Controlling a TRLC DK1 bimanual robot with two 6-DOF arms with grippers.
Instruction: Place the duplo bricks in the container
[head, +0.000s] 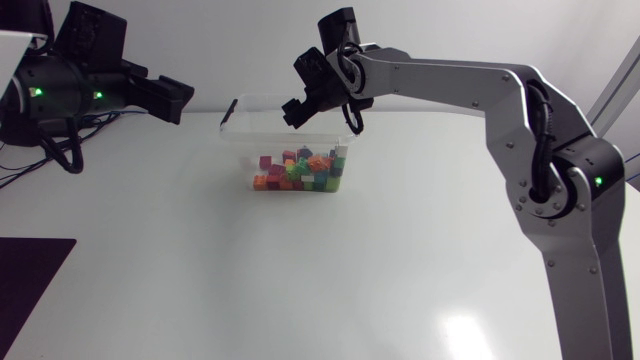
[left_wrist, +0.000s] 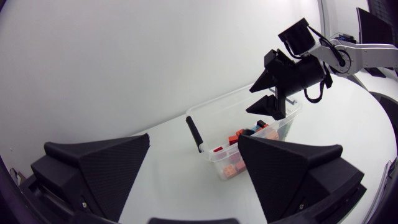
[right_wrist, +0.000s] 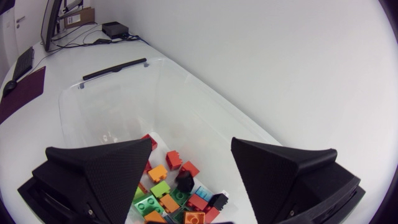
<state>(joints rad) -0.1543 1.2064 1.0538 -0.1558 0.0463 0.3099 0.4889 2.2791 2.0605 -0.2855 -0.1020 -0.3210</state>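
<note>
1. Your silver-grey right arm (head: 450, 80) has long smooth links and rounded black joints, and small dark screws ring its joint plates.
2. A black cable (head: 541, 125) loops along its elbow, and a green light (head: 598, 181) glows below.
3. Your left arm (head: 70, 85) shows black housing and two green lights.
4. The matte black left claw (left_wrist: 194, 143) and right claw (right_wrist: 191, 143) have broad, finely grained wedge fingers.

A clear plastic container (head: 245, 140) sits on the white bench (head: 350, 270), toward its far side. A heap of duplo bricks (head: 300, 172) in red, green, orange and blue lies in its near right part. The right arm's end effector (head: 297, 115) hangs over the container's open inside. The left arm's end effector (head: 180, 105) is well apart, off to the left.
</note>
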